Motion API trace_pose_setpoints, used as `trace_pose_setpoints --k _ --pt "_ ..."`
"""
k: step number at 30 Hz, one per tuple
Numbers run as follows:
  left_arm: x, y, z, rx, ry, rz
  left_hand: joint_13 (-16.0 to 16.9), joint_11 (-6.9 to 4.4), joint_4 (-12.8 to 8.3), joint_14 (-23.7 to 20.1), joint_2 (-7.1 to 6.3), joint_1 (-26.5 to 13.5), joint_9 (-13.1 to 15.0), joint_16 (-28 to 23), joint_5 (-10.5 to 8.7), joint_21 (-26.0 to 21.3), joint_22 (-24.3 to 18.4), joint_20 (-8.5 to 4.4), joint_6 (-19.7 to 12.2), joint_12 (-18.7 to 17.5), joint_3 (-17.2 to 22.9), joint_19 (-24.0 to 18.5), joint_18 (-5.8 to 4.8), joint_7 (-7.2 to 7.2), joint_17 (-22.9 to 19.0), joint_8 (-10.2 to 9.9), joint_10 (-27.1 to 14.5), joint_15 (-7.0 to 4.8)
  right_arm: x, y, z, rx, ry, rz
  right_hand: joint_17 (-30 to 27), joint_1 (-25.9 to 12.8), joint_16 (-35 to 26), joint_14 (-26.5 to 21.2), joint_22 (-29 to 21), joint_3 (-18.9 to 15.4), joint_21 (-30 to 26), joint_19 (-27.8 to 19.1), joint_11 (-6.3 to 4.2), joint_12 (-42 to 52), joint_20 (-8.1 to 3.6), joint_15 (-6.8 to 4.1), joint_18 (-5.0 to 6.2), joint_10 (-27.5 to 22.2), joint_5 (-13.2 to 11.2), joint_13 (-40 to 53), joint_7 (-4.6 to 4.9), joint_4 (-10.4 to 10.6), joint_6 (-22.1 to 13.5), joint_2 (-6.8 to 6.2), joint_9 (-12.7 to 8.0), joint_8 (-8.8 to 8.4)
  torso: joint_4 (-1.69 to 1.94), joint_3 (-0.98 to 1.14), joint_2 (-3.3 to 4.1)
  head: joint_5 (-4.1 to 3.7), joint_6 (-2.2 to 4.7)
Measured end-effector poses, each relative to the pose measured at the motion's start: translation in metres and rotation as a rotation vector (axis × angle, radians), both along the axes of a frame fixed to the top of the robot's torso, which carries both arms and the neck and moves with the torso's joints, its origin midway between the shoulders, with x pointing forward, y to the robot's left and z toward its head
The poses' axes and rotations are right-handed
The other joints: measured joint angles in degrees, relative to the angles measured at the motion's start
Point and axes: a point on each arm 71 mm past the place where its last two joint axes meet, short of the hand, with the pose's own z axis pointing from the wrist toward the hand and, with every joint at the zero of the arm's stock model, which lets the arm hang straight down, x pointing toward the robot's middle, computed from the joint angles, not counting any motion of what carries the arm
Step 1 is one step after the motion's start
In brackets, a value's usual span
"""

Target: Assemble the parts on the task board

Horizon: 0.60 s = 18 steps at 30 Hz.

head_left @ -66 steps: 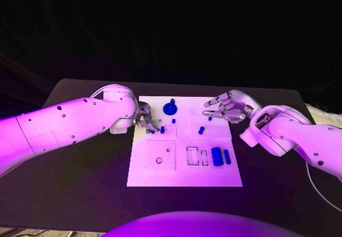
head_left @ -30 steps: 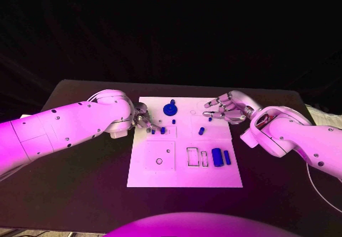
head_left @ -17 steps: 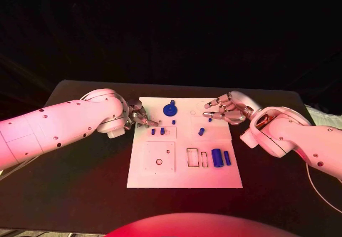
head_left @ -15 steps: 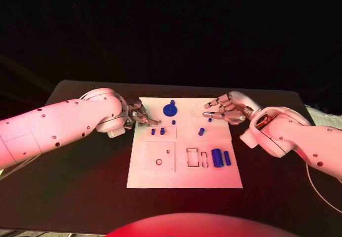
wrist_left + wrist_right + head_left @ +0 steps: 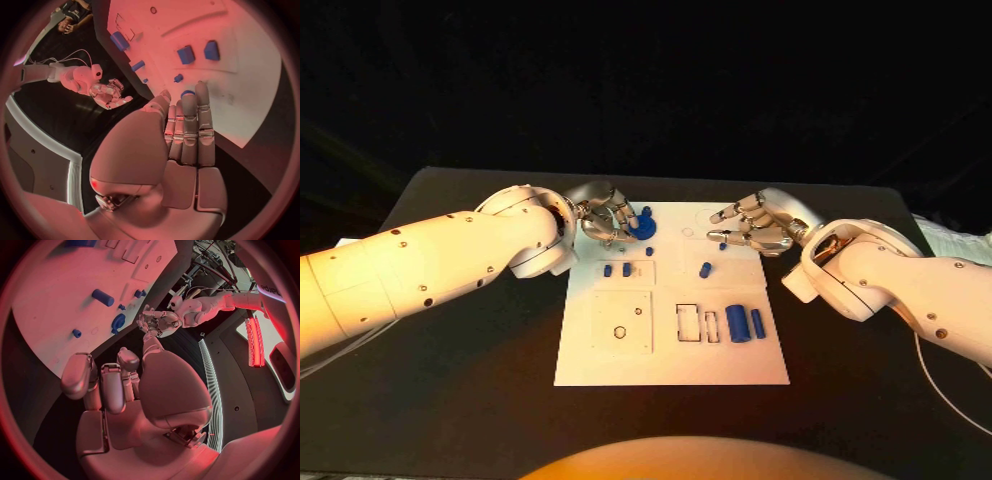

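Left silver hand (image 5: 600,222), fingers apart and empty, is hovered at the white task board's (image 5: 668,355) eleven o'clock; round blue part (image 5: 643,224) probably gets gripped next.

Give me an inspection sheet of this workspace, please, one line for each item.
Surface: black table, mostly bare.
Job's things: white board in the middle; blue parts on it, a round part at the far end, two cylinders near the right edge.
Clutter: nothing seen.
Robot hands: left robot hand over the board's far left corner, holding nothing; right robot hand by the far right edge, fingers apart, holding nothing.
Cables: thin cable along the right arm.
Surroundings: dark.
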Motion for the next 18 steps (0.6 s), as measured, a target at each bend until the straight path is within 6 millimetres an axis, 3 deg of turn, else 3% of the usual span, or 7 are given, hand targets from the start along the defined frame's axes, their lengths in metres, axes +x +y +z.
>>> trace_pose_setpoints --k 3,6,10,14,16,18 --pt "-0.002 -0.014 -0.002 -0.004 -0.080 -0.071 -4.80 0.06 -1.48 0.87 -1.56 1.63 -4.76 -0.46 0.00 0.14 0.12 -0.11 2.47 -3.92 2.52 0.67 -0.01 -0.34 -1.59 -2.96 1.55 0.20 0.000 0.000 0.000 0.000 0.000 0.000 0.00 0.00 0.00 0.00 0.00 0.00 0.00 0.00 0.00 0.00 0.00 0.00 0.00 0.00 0.00 0.00 0.00 0.00 0.00 0.00 0.00 0.00 -0.02 0.00 0.00 -0.16 0.22" --pt "-0.002 -0.023 -0.002 0.012 -0.131 -0.113 -7.30 0.14 -1.99 2.48 -2.48 1.29 -7.20 -0.27 0.00 0.95 0.52 -0.20 3.51 -6.03 3.49 1.93 0.01 -0.94 -2.16 -4.59 1.83 0.04 0.000 0.000 -0.001 0.000 0.001 -0.001 0.00 0.00 0.00 0.00 0.00 0.00 0.00 0.00 0.00 0.00 0.00 0.00 0.00 0.00 0.00 0.00 0.00 0.00 0.00 0.00 0.00 0.00 -0.03 0.00 0.00 -0.24 0.43" --pt "-0.001 -0.033 -0.004 0.075 -0.207 -0.167 -11.42 0.14 -2.49 7.51 -3.82 -0.08 -10.91 5.41 0.00 1.90 0.82 -0.28 5.60 -9.52 4.31 4.92 0.00 -1.18 1.43 -7.13 1.83 -0.31 0.001 0.001 -0.001 0.001 0.001 0.000 0.00 0.00 0.00 0.00 0.00 0.00 0.00 0.00 0.00 0.00 0.00 0.00 0.00 0.00 0.00 0.00 0.00 0.00 0.00 0.00 0.00 0.00 -0.05 0.03 0.00 -0.31 0.74" --pt "0.001 -0.040 -0.006 0.155 -0.258 -0.205 -14.56 -0.18 -2.78 15.25 -4.73 -1.55 -13.80 17.97 0.00 3.81 1.23 -0.90 7.89 -11.42 4.60 9.66 0.01 -1.54 13.13 -8.71 2.41 -1.09 0.000 0.001 -0.001 0.002 0.002 0.001 0.00 0.00 -0.11 0.00 0.00 0.00 0.00 0.00 0.00 0.00 0.00 0.00 0.00 0.00 0.00 0.00 0.00 0.00 0.00 0.00 0.00 0.00 -0.05 0.07 0.00 -0.37 0.96" --pt "0.002 -0.043 -0.007 0.188 -0.268 -0.216 -15.73 -0.45 -2.84 18.15 -4.73 -2.27 -14.91 24.03 0.00 7.83 3.72 -1.16 8.91 -11.81 5.01 12.57 0.00 -1.82 19.25 -9.30 3.93 -1.40 0.000 0.002 -0.001 0.003 0.002 0.001 0.00 0.00 -0.22 0.00 0.00 0.00 0.00 0.00 0.00 0.00 0.00 0.00 0.00 0.00 0.00 0.01 0.00 0.00 0.00 0.00 0.00 0.00 -0.05 0.07 0.00 -0.41 1.05" --pt "0.003 -0.045 -0.009 0.225 -0.274 -0.227 -16.82 -0.60 -2.85 18.74 -4.67 -2.32 -15.84 27.21 0.00 12.74 6.94 -1.36 10.11 -12.45 5.78 14.67 0.00 -1.88 22.39 -9.57 5.48 -1.54 0.001 0.002 -0.001 0.003 0.003 0.002 0.00 0.00 -0.22 0.00 0.00 0.00 0.00 0.00 0.00 0.00 0.00 0.00 0.00 0.00 0.00 0.00 0.00 0.00 0.00 0.00 0.00 0.00 -0.05 0.08 0.01 -0.44 1.12"
